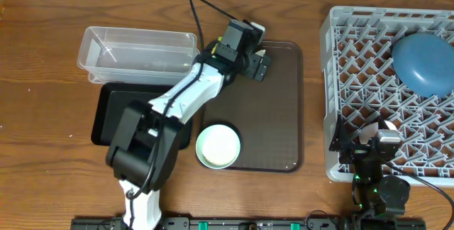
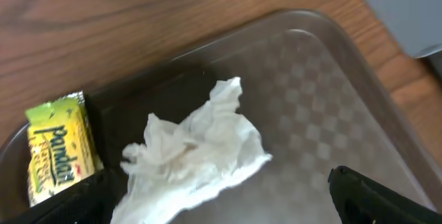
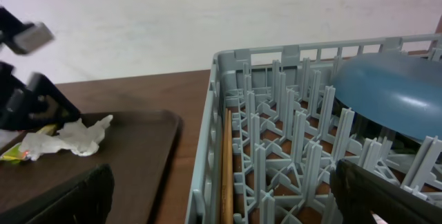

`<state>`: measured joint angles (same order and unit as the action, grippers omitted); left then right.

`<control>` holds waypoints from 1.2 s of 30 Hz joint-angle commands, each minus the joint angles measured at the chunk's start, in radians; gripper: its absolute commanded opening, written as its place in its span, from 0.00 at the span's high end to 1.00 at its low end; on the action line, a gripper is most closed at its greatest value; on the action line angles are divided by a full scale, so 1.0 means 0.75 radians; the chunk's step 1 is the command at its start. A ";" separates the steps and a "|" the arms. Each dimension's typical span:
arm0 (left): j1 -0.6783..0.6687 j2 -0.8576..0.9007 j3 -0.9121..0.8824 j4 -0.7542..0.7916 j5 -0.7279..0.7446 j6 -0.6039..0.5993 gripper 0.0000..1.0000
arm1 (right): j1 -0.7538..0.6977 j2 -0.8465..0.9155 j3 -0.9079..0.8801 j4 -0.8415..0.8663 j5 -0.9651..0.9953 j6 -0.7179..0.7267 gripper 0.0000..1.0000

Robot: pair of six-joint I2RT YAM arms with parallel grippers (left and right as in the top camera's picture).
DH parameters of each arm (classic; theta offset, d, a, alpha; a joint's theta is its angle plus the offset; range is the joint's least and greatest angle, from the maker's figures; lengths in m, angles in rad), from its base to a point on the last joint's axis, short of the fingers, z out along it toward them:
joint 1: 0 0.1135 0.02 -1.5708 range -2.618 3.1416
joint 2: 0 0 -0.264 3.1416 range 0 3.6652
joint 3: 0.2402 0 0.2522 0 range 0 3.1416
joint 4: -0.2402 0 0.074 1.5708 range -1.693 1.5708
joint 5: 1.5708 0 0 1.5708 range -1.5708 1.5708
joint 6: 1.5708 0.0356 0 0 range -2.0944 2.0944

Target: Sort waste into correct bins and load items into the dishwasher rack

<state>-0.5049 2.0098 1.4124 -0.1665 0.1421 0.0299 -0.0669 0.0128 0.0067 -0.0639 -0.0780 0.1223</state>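
Currently, left end effector (image 2: pixel 221 193), jaws apart, hovers over crumpled white tissue (image 2: pixel 197 148) on brown tray (image 2: pixel 324 113): advise lowering centred, closing gently, clear of snack wrapper (image 2: pixel 59 151).

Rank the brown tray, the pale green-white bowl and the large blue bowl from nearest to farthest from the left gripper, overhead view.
1. Brown tray: directly under the left gripper, at its far end.
2. Pale green-white bowl: on the tray's near left corner.
3. Large blue bowl: in the rack, to the right.
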 commanded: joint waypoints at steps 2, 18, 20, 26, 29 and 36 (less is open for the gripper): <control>0.004 0.106 0.020 0.009 -0.032 0.071 0.03 | -0.009 -0.005 -0.002 -0.005 -0.002 0.011 0.01; -0.002 0.025 0.020 -0.109 0.070 -0.052 0.81 | -0.009 -0.005 -0.002 -0.005 -0.002 0.011 0.01; 0.003 -0.069 0.020 -0.152 0.066 -0.058 0.88 | -0.009 -0.005 -0.002 -0.005 -0.002 0.011 0.01; 0.062 -0.354 0.020 -0.348 -0.157 -0.158 0.94 | -0.009 -0.005 -0.002 -0.005 -0.002 0.011 0.01; 0.122 -0.402 0.020 -0.435 -0.295 -0.163 0.94 | -0.009 -0.005 -0.002 -0.005 -0.002 0.011 0.01; 0.354 -0.382 0.015 -0.507 -0.415 -0.333 0.94 | -0.009 -0.005 -0.002 -0.005 -0.002 0.011 0.01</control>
<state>-0.3027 1.7081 1.4277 -0.5331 -0.0956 -0.1375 -0.0669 0.0128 0.0067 -0.0639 -0.0780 0.1223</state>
